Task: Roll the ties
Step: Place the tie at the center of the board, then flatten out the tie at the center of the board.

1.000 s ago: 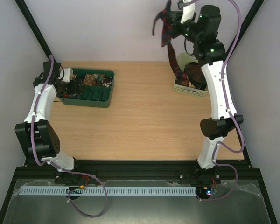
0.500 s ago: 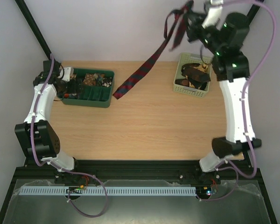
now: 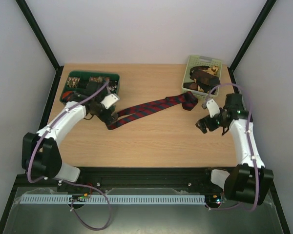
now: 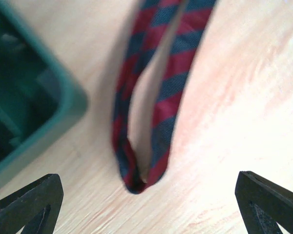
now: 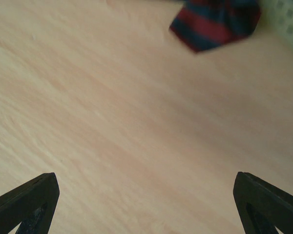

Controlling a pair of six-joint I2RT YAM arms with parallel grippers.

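We see a light wooden table (image 3: 151,141) bearing three things.
A dark red, navy-striped tie (image 3: 149,108) lies doubled across it, between a dark green divided tray (image 3: 94,74) at back left and a pale green basket (image 3: 205,60) at back right.

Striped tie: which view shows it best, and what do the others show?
Top view: the whole striped tie lies across the table. Left wrist shows only its folded end; right wrist only one tip.

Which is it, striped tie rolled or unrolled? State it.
Unrolled: the red-and-navy striped tie lies stretched across the table, doubled over, its fold just ahead of the open left gripper.
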